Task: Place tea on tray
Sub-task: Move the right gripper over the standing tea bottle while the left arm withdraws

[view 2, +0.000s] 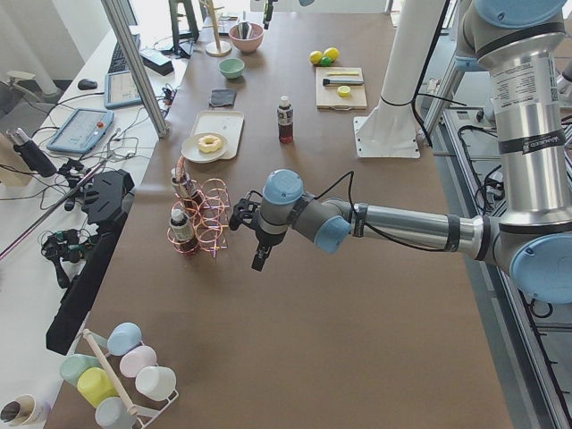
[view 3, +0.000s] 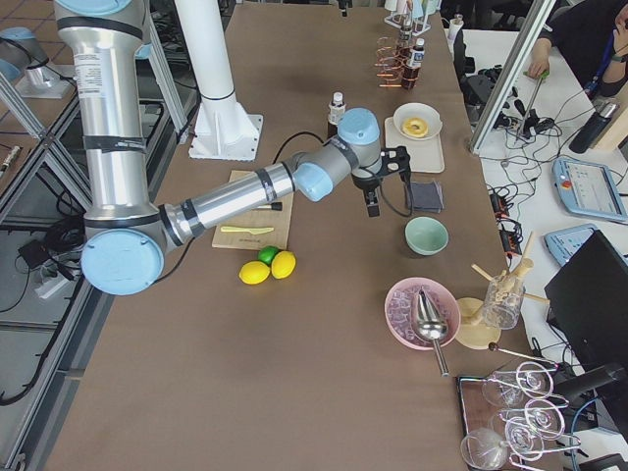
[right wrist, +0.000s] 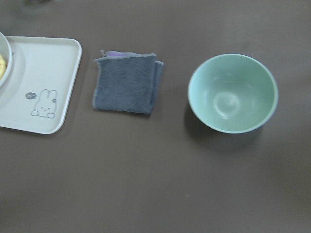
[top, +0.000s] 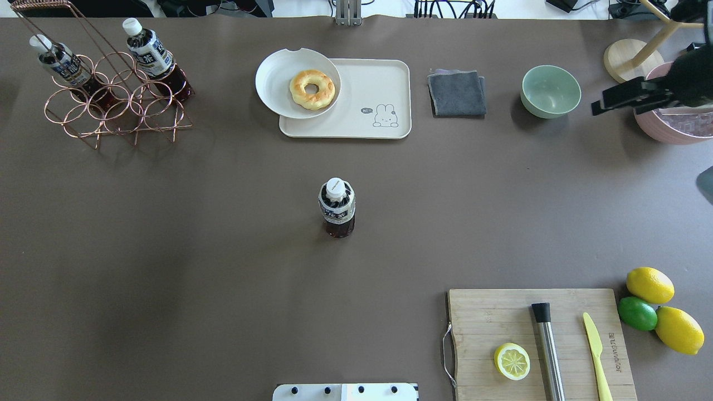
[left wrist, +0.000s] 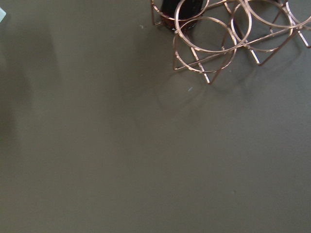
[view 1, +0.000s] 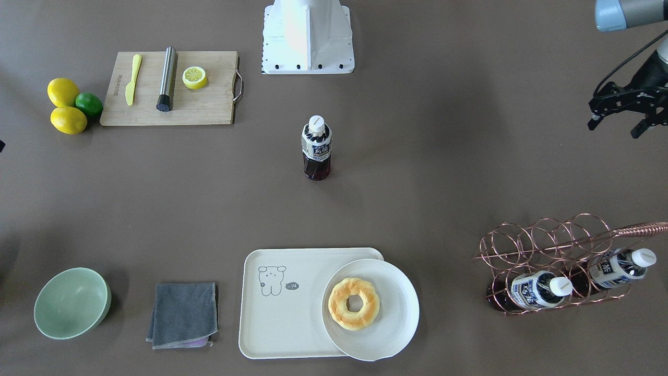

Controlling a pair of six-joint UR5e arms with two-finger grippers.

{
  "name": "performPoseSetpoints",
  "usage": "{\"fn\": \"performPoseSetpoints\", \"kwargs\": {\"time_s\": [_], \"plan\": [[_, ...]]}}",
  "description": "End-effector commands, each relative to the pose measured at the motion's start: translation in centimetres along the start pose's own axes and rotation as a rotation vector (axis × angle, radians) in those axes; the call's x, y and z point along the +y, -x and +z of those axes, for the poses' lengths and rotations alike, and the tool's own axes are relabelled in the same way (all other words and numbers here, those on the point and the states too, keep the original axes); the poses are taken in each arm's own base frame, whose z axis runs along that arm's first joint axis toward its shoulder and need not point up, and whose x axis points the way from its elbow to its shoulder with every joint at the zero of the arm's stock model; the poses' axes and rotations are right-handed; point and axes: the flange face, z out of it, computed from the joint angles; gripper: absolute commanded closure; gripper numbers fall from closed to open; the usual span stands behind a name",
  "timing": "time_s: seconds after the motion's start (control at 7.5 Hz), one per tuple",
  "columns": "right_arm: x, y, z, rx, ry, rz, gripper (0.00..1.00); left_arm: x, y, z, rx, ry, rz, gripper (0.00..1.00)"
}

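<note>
Tea: clear bottle of dark liquid with a white cap, upright at mid-tabletop. White-and-navy label with Asian characters; the cap print is too small to read.
Tray: cream, at the far edge from the robot base, well apart from the tea. Line-drawn animal with a small speech bubble that seems to read "hi".
Plate: overlaps the tray's end and carries a doughnut.
Copper rack: holds two bottles alike.
Wooden board: brand mark illegible.
Left hand: fingers spread, holding nothing, above bare tabletop.
Right hand: near the green bowl; it stands wide open.
</note>
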Motion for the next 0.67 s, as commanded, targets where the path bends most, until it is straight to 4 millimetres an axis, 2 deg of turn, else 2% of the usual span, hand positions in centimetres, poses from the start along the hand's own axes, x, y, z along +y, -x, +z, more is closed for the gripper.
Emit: {"fn": "performPoseSetpoints", "kwargs": {"time_s": [0.0, 0.27, 0.4, 0.53], "plan": [[0.3, 17.1, 5.7, -0.046, -0.069, 0.004, 0.0, 1.3, 3.1, 1.6, -0.012, 0.036, 0.02, 0.0], [3.5, 27.8, 7.8, -0.059, -0.087, 0.033, 0.0, 1.7, 3.4, 1.7, -0.013, 0.039, 0.015, 0.0], [4.8, 34.3, 6.9, -0.015, -0.079, 0.063, 0.0, 1.7, 3.4, 1.7, -0.013, 0.041, 0.014, 0.0], [5.7, 39.3, 6.2, 0.029, -0.065, 0.085, 0.0, 1.8, 3.5, 1.8, -0.014, 0.042, 0.013, 0.0]]}}
